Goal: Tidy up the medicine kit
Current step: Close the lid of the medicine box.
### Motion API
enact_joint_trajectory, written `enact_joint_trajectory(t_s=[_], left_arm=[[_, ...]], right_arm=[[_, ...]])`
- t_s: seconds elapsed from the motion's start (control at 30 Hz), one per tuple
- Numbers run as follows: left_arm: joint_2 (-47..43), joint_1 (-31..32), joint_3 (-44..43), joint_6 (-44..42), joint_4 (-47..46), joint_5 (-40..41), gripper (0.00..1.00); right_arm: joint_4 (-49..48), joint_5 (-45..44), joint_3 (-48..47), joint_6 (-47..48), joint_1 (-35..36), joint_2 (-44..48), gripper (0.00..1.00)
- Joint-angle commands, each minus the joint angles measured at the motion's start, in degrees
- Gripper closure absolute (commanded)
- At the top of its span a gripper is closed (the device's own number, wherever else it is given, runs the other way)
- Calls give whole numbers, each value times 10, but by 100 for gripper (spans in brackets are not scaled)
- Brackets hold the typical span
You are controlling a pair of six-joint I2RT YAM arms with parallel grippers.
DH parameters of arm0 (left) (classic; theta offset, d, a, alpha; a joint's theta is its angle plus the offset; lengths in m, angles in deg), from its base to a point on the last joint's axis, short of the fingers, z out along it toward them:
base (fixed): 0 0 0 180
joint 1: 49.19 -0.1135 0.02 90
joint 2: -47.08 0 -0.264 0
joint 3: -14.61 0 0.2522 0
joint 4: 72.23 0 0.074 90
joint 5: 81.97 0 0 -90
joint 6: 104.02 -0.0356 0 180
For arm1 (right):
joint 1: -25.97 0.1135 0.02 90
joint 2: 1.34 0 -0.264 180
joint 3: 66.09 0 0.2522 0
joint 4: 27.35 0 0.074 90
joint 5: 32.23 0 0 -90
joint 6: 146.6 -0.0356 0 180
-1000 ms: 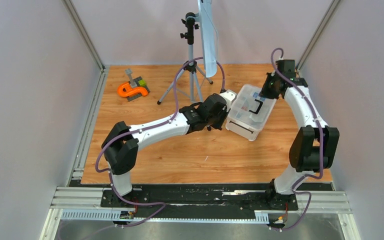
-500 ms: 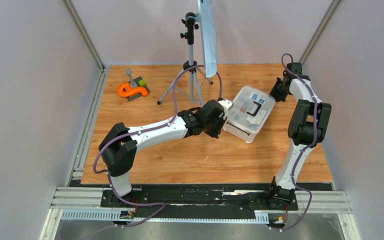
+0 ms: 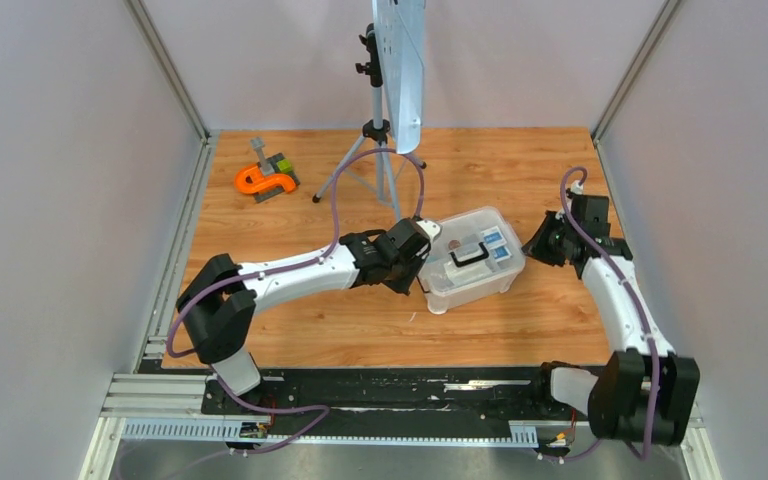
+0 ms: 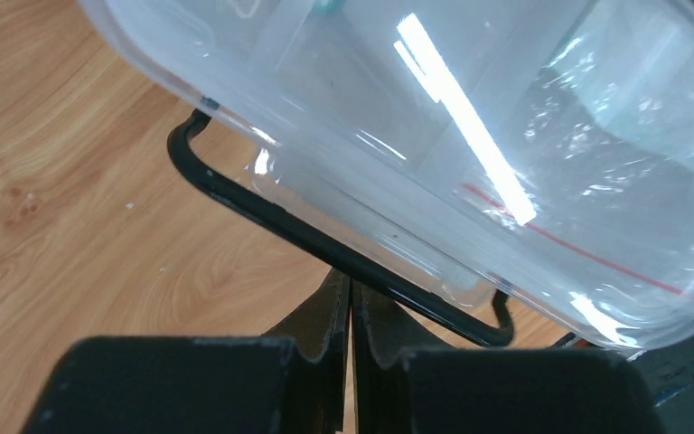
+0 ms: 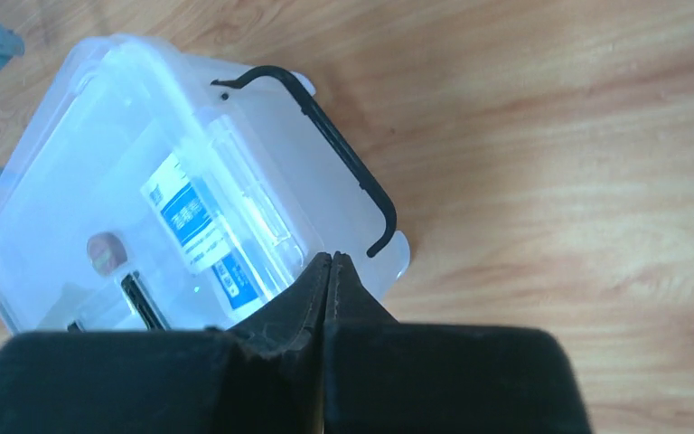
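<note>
Overhead, the medicine kit (image 3: 472, 270) sits closed on the table (image 3: 360, 330), right of centre, between both arms. Only the wrist views resolve its black end clips: one clip (image 4: 262, 206) at the left gripper (image 4: 351, 287), whose fingers are closed to a slit and touch it, pinch unconfirmed. The right gripper (image 5: 328, 268) has its fingers pressed together, empty, beside the kit's other end.

Medicine kit (image 4: 506, 136) cut off top, right, contents blurred; packet (image 5: 194, 221) print unreadable.
</note>
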Motion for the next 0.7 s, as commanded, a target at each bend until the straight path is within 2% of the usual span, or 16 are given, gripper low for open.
enact_joint_trajectory(t_s=[0.0,0.13,0.3,0.4,0.5,0.67], left_arm=[[-67,2,12,8,-7,28,92],[-109,1,33,13,2,61,92],[-131,1,48,20,17,66,91],[-140,1,79,45,19,63,92],[-146,1,107,74,5,54,92],[-122,-8,120,109,-39,37,92]], right_arm=[[7,3,57,-40,16,97,100],[8,-57,55,-41,3,131,98],[7,-65,12,-31,-18,76,77],[0,-67,-12,-25,-28,49,74],[-18,-46,-22,-26,-52,27,73],[-55,52,-7,-42,-113,-14,72]])
